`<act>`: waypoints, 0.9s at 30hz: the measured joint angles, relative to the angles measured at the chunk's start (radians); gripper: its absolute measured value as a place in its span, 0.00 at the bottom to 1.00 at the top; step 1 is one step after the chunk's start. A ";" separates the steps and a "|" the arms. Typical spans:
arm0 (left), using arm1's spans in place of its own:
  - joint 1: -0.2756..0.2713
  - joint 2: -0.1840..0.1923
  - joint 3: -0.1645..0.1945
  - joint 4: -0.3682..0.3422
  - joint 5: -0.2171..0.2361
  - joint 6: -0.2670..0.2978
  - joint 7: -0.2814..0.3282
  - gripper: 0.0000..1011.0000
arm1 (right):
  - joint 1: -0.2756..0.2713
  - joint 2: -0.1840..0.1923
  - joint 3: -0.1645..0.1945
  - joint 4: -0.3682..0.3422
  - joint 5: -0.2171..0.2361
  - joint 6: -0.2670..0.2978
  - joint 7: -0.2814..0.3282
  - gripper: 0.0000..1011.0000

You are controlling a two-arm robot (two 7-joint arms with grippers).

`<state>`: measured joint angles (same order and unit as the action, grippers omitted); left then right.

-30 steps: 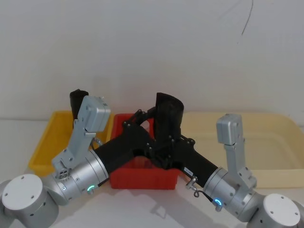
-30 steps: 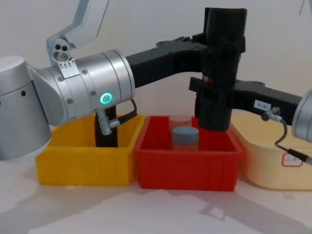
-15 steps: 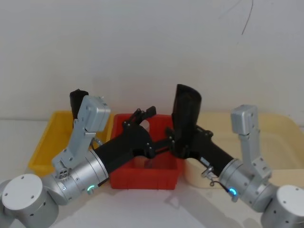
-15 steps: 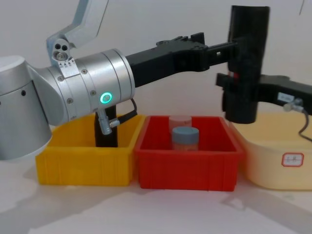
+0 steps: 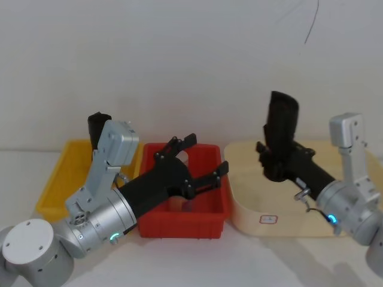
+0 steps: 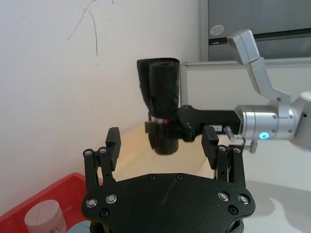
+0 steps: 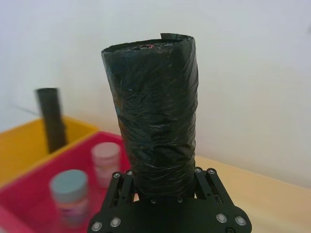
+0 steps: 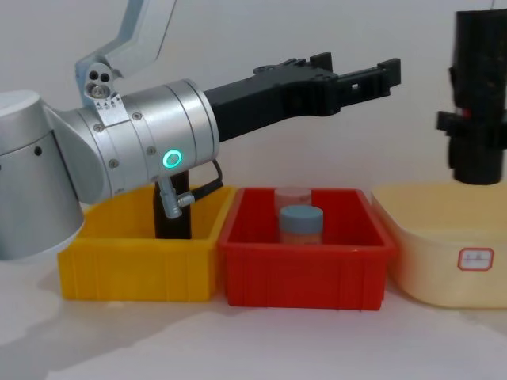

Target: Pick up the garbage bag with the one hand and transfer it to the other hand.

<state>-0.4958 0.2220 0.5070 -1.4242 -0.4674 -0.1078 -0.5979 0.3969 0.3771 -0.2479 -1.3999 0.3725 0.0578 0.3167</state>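
- The garbage bag (image 8: 479, 95), a tall shiny black roll, is clamped by its lower half in the right gripper (image 5: 276, 162). Its fingers are closed against the roll's sides.
- The roll's long axis runs upright or very near it. Its open crinkled top rises well above the gripper, and its bottom end hangs a little below.
- A small red-and-white label (image 6: 165, 120) shows on the roll's side at the level of the fingers.
- Below this gripper sits a cream tub (image 5: 245, 203), and the roll's lower end hangs clear of its rim.
- The right arm reaches in low from the robot's right with a blue ring glowing on its silver wrist.
- The left gripper (image 8: 356, 70) is well apart from the bag, off to the bag's left. Its two fingers are spread wide with nothing between them, and the opening faces the roll.
- Its long black link slants up from a fat silver wrist with a green ring.
- Under the left gripper lies a red bin (image 5: 209, 206) holding a grey-lidded jar (image 8: 301, 224) and a clear jar (image 8: 293, 196) behind it.
- Beyond that arm's wrist a yellow bin (image 5: 57, 179) touches the red one, with a second black roll (image 5: 96, 128) standing in it.
- All three containers rest on a pale surface (image 8: 238, 340) before a plain white wall (image 5: 179, 60).
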 joint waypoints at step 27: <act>0.028 0.032 -0.036 -0.019 0.019 -0.025 0.064 0.99 | 0.085 0.091 0.049 0.034 -0.099 0.109 -0.064 0.99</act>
<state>-0.4681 0.2540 0.4706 -1.4429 -0.4489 -0.1333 -0.5341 0.4824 0.4683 -0.1989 -1.3655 0.2734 0.1668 0.2522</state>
